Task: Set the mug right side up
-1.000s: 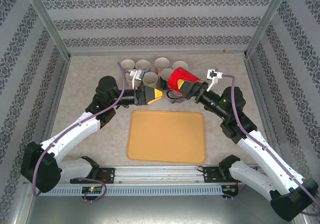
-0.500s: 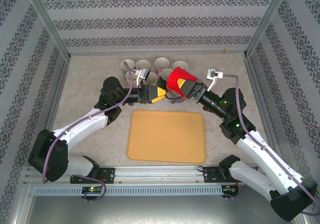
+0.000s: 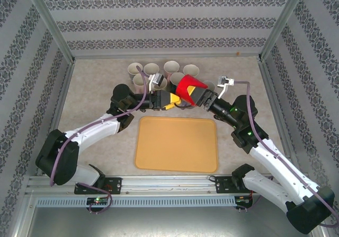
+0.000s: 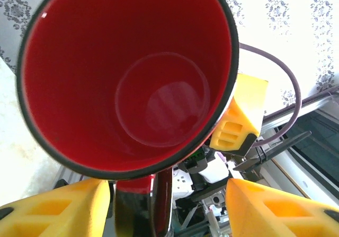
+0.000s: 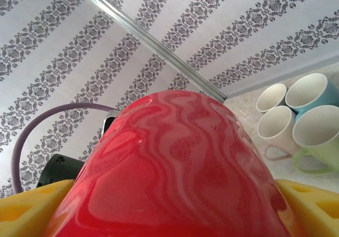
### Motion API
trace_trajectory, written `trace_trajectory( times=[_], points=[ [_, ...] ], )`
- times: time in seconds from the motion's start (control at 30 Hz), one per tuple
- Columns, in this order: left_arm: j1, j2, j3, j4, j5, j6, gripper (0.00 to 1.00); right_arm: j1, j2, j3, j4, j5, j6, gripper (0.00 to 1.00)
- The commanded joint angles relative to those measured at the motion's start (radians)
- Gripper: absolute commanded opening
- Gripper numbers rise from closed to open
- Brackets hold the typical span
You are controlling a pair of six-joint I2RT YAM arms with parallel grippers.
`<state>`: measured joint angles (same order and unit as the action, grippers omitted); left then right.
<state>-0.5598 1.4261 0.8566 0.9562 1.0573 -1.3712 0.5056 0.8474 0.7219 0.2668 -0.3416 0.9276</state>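
Right gripper [image 3: 200, 95] clamped mug [image 3: 188, 84] in air behind tray [image 3: 177, 160], axis sideways. Mouth faced left gripper [image 3: 171, 100], nearer the rim, jaws apart, straddling handle [image 4: 143, 205].

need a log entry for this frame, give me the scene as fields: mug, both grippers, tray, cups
mug: red, lifted off the table, tipped on its side, mouth facing the left gripper
right gripper: shut on mug body
left gripper: open, fingers either side of the handle, not touching it
tray: orange, flat on the table, nearer the bases than the mug
cups: upright cluster behind the mug
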Motion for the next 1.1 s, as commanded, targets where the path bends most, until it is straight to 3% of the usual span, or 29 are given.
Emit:
trace_trajectory(
  times=[0.0,0.27,0.53,0.7,1.0,1.07],
  points=[
    [-0.017,0.014,-0.001,0.082,-0.005,-0.007,0.59,-0.007,-0.028,0.002,0.116,0.004,0.016,0.66],
    [-0.049,0.048,0.009,0.102,-0.010,-0.016,0.47,-0.003,-0.038,-0.016,0.120,0.010,0.027,0.65],
    [-0.054,0.054,0.014,0.111,-0.011,-0.013,0.17,0.004,-0.051,-0.034,0.117,0.015,0.027,0.65],
    [-0.055,0.050,0.015,0.109,-0.011,-0.013,0.13,0.003,-0.063,-0.042,0.102,0.025,0.015,0.72],
    [-0.054,0.028,0.026,0.043,-0.011,0.032,0.13,0.004,-0.106,-0.045,0.028,0.094,-0.029,0.98],
    [-0.054,0.012,0.038,-0.011,-0.008,0.066,0.13,0.004,-0.118,-0.028,-0.046,0.127,-0.054,0.98]
  ],
)
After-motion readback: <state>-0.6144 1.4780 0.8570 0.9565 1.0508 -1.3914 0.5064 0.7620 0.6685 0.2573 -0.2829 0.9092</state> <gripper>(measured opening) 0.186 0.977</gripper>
